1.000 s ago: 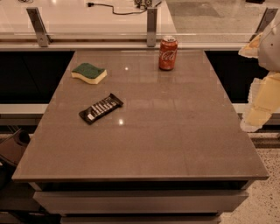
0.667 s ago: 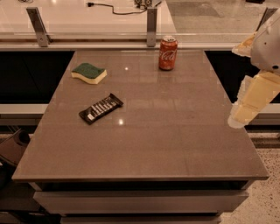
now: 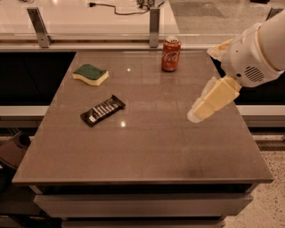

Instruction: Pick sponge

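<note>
Camera view, near to far. You've got the table (image 3: 142,180) front edge closest, a grey-brown top with light glints on it. Next up on your right, the gripper (image 3: 194,116) hangs over the right part of the table, pale yellow, angled down and to the left, tip above the surface and touching none of the objects. You can't tell from this angle whether it's released or clenched; nothing is visibly held in it. The white arm housing (image 3: 254,53) sits behind it at the right edge of the shot.

Left of centre, the black candy bar wrapper (image 3: 103,110) lies flat, diagonal. Further back on the left, the sponge (image 3: 91,74) rests flat on the table, green side up, yellow foam showing underneath, well apart from the gripper and across the table from it. The red soda can (image 3: 171,54) stands upright near the far edge, right of the sponge. Behind the table you see a white counter (image 3: 89,18) with two metal posts (image 3: 154,26) and a black cable (image 3: 111,8).
</note>
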{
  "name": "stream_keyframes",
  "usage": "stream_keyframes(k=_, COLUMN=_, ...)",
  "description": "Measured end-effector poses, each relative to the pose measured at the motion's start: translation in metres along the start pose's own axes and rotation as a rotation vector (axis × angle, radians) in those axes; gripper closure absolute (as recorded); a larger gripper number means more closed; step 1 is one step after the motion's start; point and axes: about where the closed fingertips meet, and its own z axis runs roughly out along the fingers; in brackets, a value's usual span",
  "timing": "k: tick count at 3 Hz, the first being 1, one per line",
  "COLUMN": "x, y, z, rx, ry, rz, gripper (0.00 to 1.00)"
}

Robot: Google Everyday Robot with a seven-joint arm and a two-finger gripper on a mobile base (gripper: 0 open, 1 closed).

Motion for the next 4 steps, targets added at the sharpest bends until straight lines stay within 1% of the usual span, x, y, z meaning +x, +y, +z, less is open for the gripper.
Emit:
stream_keyframes(k=1, x=-0.03, y=-0.004, z=0.033, rx=0.015, ry=-0.16, rz=0.049, gripper=0.0)
stream_keyframes(k=2, x=-0.06, y=-0.016, z=0.069, rx=0.027, ry=-0.303, rz=0.092, gripper=0.0)
stream_keyframes(k=3, x=-0.083, y=-0.028, z=0.106, rx=0.017, ry=-0.406, rz=0.139, gripper=0.0)
stream_keyframes(k=4, x=-0.107, y=-0.042, z=0.138, rx=-0.008, ry=-0.48, rz=0.161, gripper=0.0)
